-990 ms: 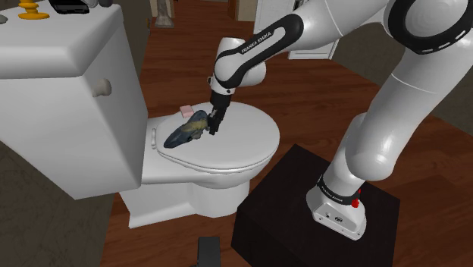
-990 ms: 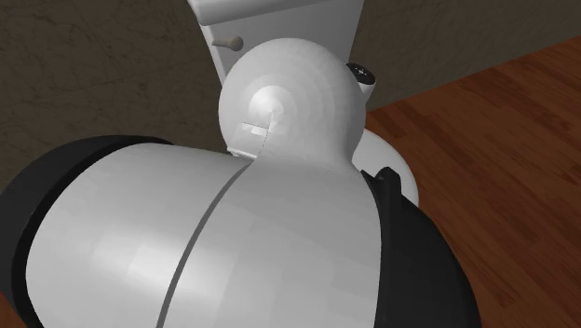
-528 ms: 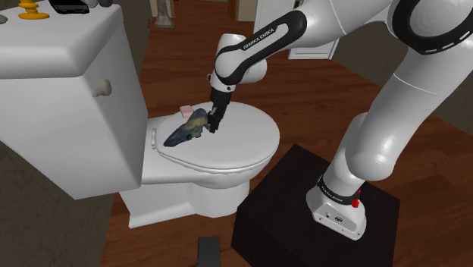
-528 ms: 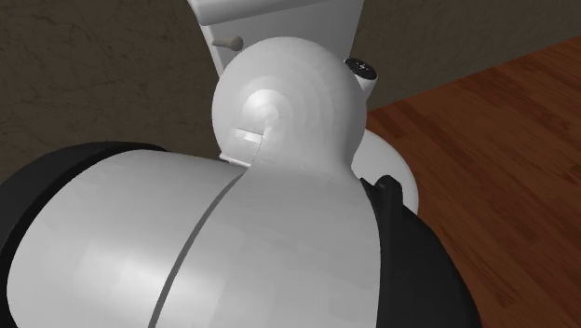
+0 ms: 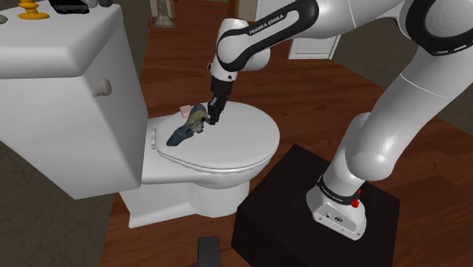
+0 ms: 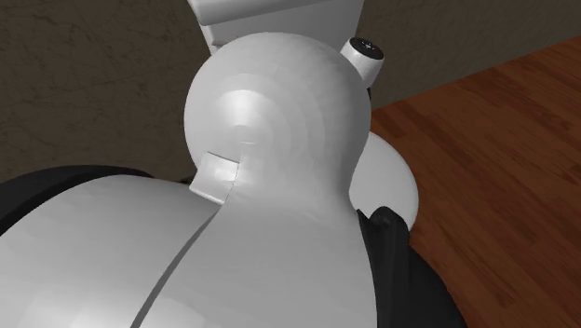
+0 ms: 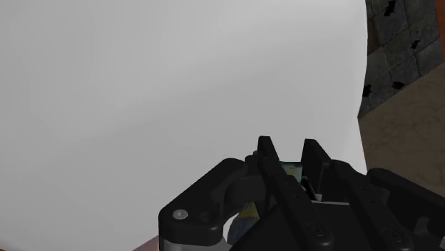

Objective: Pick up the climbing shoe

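The climbing shoe (image 5: 188, 129) is dark blue-grey with a yellowish patch. It hangs tilted over the white toilet lid (image 5: 239, 148), heel end up and toe low by the lid's back edge. My gripper (image 5: 214, 114) is shut on the heel end, coming down from above. In the wrist view the two black fingers (image 7: 267, 155) clasp a sliver of the shoe (image 7: 291, 170), with the white lid behind them. In the second exterior view the arm's white joint (image 6: 270, 121) hides the shoe.
The white toilet tank (image 5: 61, 83) rises at the shoulder view's left, with a yellow object (image 5: 30, 9) and a black object (image 5: 72, 6) on top. A small pink thing (image 5: 184, 110) lies behind the shoe. The black stand (image 5: 303, 227) sits at lower right on the wooden floor (image 5: 182, 45).
The gripper has risen a little with the shoe in it. The shoe's heel end lifted off the lid and the shoe now tilts more steeply.
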`<state>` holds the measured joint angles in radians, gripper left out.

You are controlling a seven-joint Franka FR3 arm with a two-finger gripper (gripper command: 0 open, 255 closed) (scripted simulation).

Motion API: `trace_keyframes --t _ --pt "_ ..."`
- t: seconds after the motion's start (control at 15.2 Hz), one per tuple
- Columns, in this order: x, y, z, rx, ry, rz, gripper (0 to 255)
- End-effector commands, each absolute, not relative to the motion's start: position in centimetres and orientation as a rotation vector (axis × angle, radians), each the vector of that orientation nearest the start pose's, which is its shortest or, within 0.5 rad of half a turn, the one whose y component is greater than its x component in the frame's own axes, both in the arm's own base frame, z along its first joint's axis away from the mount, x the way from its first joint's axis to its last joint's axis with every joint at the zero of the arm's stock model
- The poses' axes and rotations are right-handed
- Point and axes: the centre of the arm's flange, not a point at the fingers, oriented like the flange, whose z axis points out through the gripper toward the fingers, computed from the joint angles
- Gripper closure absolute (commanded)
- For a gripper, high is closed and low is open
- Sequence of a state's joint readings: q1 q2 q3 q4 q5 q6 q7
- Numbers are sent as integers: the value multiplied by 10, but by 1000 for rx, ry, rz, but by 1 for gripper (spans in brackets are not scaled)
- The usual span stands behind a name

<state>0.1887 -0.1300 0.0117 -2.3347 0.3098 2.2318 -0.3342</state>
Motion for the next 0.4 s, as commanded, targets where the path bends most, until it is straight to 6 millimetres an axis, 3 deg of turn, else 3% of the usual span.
trace_keyframes --t 0.0,0.33 --pt "480 107 405 -2855 -500 -64 255" --pt "480 107 421 -2855 -500 -64 255"
